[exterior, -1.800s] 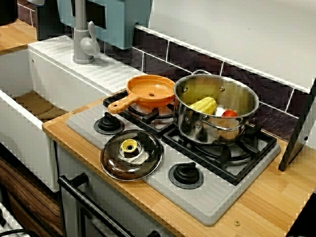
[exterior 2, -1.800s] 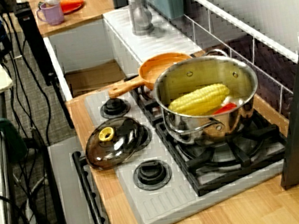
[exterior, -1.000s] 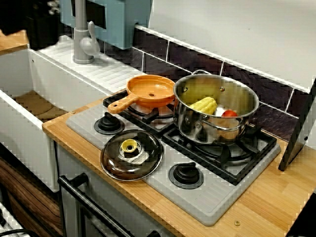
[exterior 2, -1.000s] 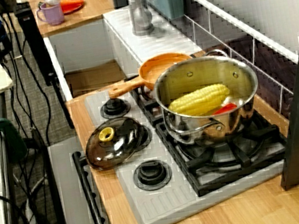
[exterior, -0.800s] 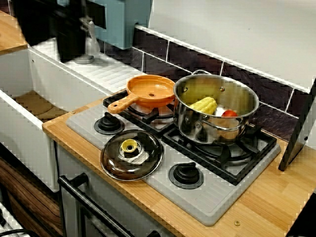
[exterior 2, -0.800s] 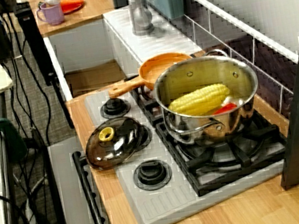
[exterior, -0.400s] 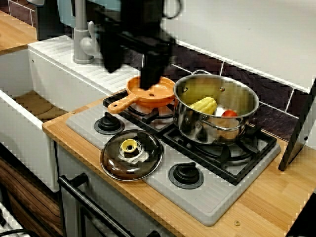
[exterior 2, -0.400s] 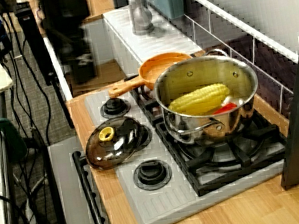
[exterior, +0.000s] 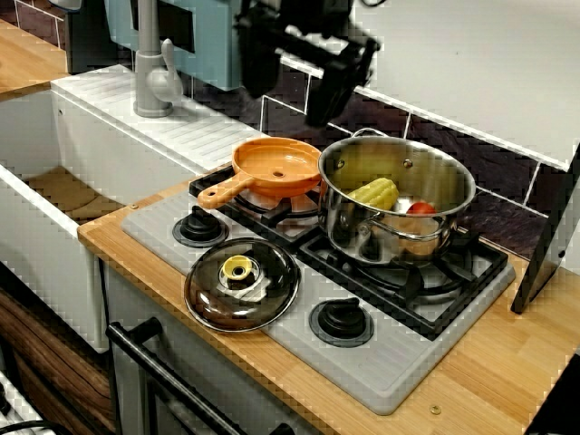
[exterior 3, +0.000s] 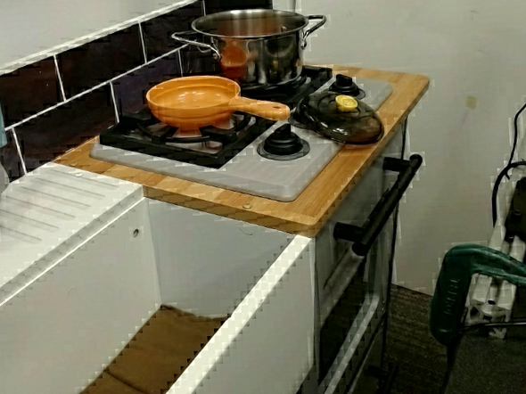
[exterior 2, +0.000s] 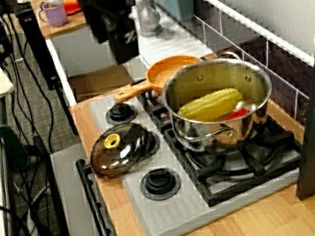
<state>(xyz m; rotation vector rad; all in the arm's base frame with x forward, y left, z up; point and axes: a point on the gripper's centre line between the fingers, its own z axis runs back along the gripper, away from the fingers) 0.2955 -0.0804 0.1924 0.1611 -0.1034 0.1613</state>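
Observation:
In the front view my gripper (exterior: 294, 83) is a dark, motion-blurred shape high over the front of the stove, nearer the camera than the empty orange pan (exterior: 276, 168). Its two fingers stand apart with nothing between them. In the view from the stove's right end, the gripper (exterior 2: 114, 40) hangs left of the faucet (exterior 2: 147, 10) and the pan (exterior 2: 173, 67). To the right of the pan, a steel pot (exterior: 381, 240) holds a corn cob (exterior: 374, 193) and a red item (exterior: 420, 208). The view from the sink side shows pan (exterior 3: 195, 101) and pot (exterior 3: 251, 37), with no gripper in sight.
A glass lid (exterior: 241, 283) with a yellow knob lies on the stove's front left by the knobs. A white sink (exterior: 54, 190) and grey faucet (exterior: 152, 72) lie to the left. Dark tiles (exterior: 362, 113) run behind; a dark slanted panel (exterior: 544, 245) stands at the right.
The gripper swept in from the far upper left and moved right across the sink and faucet. It now hangs high in front of the orange pan. Pot, pan and lid stayed put.

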